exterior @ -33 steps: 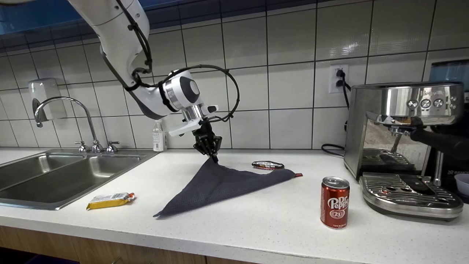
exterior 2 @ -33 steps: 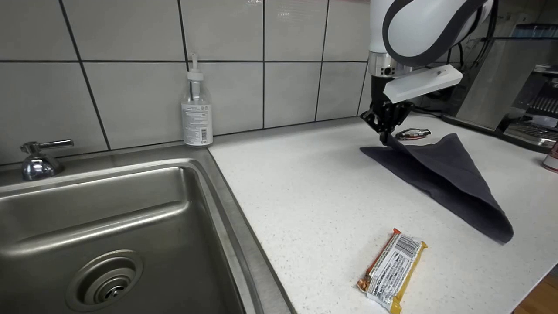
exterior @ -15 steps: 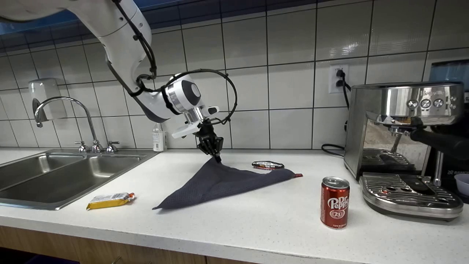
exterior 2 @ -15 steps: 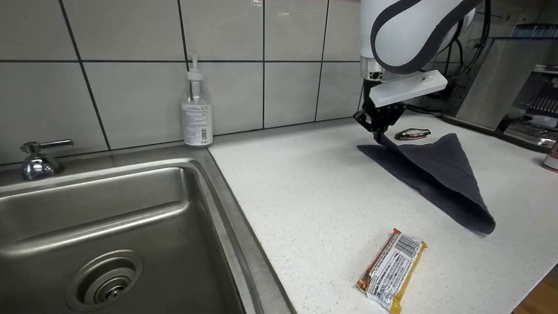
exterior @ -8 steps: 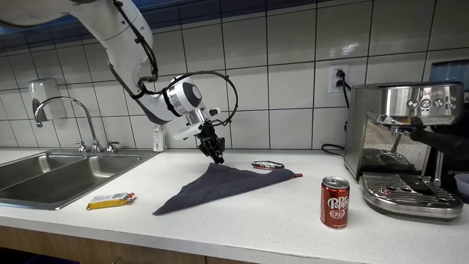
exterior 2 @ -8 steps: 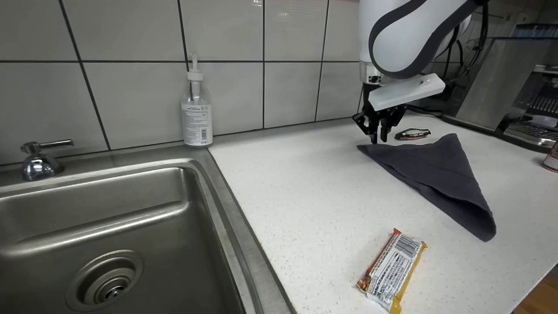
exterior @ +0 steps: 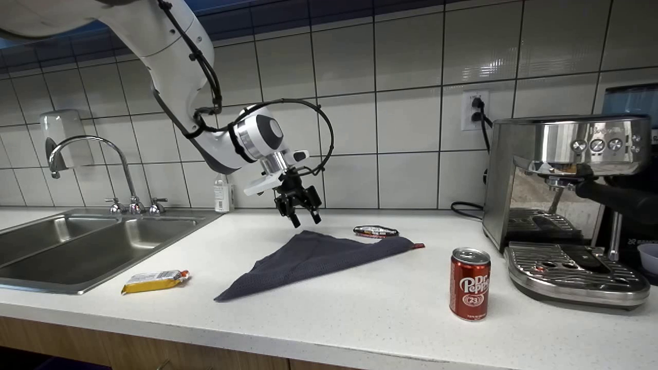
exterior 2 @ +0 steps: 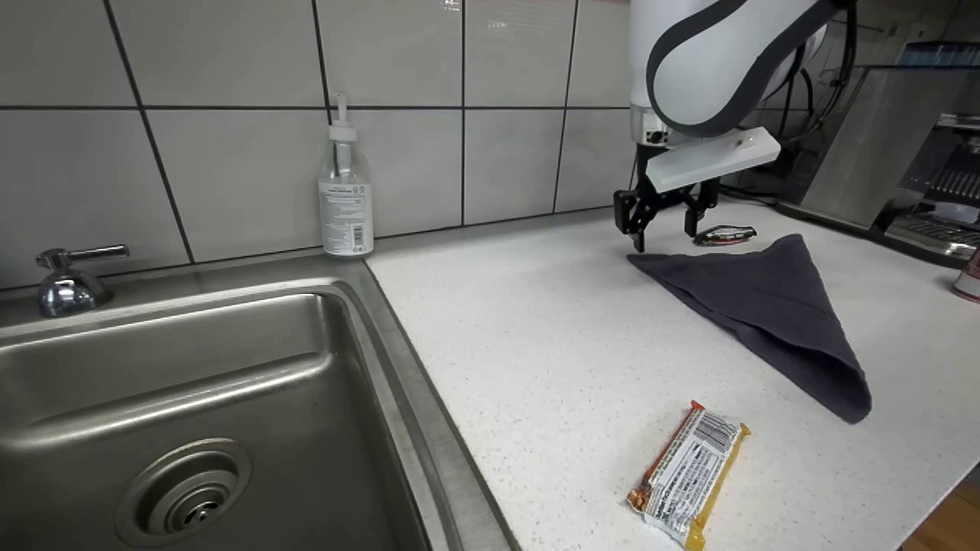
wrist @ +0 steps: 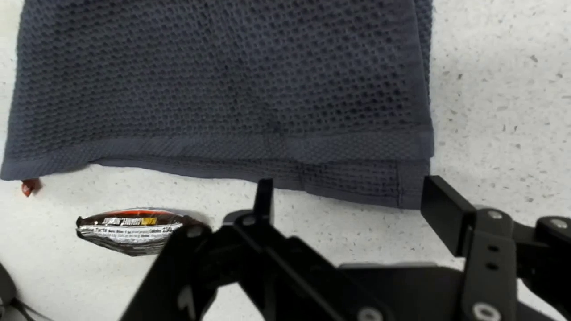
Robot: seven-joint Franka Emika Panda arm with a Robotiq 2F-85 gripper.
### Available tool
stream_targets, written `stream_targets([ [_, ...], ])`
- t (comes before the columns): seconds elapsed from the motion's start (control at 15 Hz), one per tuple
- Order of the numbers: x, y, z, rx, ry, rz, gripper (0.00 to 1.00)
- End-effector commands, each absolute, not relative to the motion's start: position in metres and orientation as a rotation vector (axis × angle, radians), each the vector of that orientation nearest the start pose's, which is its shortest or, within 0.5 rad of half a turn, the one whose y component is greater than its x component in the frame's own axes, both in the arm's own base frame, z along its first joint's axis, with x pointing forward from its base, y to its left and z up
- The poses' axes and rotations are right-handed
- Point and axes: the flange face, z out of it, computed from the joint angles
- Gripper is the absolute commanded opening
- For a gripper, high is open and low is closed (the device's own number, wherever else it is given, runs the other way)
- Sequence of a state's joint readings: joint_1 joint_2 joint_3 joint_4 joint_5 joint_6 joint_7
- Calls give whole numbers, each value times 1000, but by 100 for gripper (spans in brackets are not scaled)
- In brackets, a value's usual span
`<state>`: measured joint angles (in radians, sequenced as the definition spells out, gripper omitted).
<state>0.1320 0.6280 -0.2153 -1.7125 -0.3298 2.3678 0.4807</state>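
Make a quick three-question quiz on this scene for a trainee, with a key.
1. True or false: the gripper is open and holds nothing.
2. Which is closest to the espresso machine? a) pump bottle, b) soda can, c) yellow-wrapped bar.
3. What color is the small tip showing at the edge of the gray cloth?

Key: 1. True. 2. b. 3. Red.

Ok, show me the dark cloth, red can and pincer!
Dark cloth [wrist: 223,89], in the wrist view: its bumpy weave.
Red can [exterior: 470,285], in an exterior view: its printed front.
Pincer [exterior: 306,221], in an exterior view: between its tips.
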Motion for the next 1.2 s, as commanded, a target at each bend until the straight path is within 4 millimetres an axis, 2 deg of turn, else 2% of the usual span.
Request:
stream_targets([
  [0.0,670,-50,257,-3435,518,-187,100],
  [0.47,636,-73,281,-3401,501,-145,100],
  [0.87,603,-115,300,-3367,607,-113,100],
  [1.13,589,-145,303,-3320,686,-77,100],
])
